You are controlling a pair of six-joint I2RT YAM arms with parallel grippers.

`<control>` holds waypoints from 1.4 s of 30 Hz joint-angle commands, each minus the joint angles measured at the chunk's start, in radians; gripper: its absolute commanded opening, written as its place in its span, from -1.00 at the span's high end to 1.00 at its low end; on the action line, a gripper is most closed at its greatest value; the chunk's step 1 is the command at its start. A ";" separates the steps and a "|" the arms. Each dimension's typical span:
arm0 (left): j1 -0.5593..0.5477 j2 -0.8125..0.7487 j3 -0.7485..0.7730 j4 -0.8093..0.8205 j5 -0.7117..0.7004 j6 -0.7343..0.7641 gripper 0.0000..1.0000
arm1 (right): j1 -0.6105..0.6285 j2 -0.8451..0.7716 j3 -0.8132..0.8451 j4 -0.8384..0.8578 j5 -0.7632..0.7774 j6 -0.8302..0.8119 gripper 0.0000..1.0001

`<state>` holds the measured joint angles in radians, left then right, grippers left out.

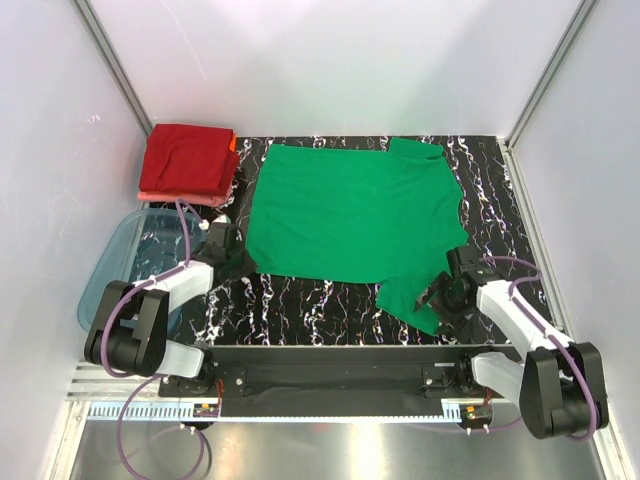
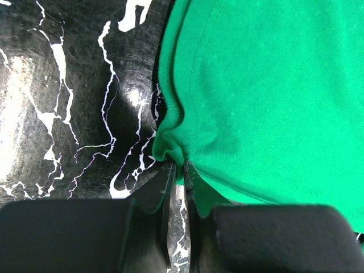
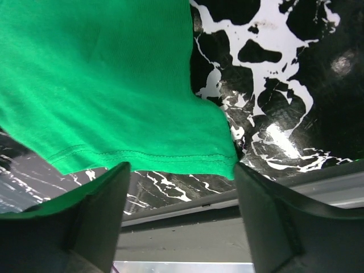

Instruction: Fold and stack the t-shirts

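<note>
A bright green t-shirt (image 1: 350, 215) lies spread flat on the black marbled table (image 1: 320, 310). My left gripper (image 1: 232, 258) is shut on the shirt's near left corner; in the left wrist view the green cloth (image 2: 256, 85) bunches between the closed jaws of the left gripper (image 2: 181, 170). My right gripper (image 1: 442, 297) is open at the near right sleeve; in the right wrist view the hemmed sleeve edge (image 3: 142, 153) lies just beyond the spread jaws of the right gripper (image 3: 181, 170). A stack of folded shirts, dark red (image 1: 186, 158) on top of salmon-pink (image 1: 180, 198), sits at the back left.
A translucent blue tub (image 1: 125, 255) stands on the left side of the table beside my left arm. White walls enclose the back and sides. The table's near edge and a metal rail (image 3: 187, 227) lie right under the right gripper.
</note>
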<state>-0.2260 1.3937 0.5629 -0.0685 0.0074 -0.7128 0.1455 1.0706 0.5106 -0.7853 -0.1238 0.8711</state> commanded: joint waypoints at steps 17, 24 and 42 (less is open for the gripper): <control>0.014 -0.160 -0.034 -0.020 0.036 0.027 0.89 | 0.086 0.005 0.115 -0.073 0.033 -0.015 0.04; 0.016 -0.196 -0.040 -0.013 0.054 0.012 0.91 | 0.088 0.040 0.074 -0.011 -0.030 0.055 -0.87; 0.034 -0.162 -0.020 0.006 0.103 0.039 0.92 | 0.184 0.364 0.235 0.074 0.049 0.023 1.00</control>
<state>-0.2024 1.2148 0.5266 -0.1097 0.0795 -0.6975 0.3195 1.4494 0.7208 -0.7170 -0.1135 0.8936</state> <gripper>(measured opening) 0.051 0.058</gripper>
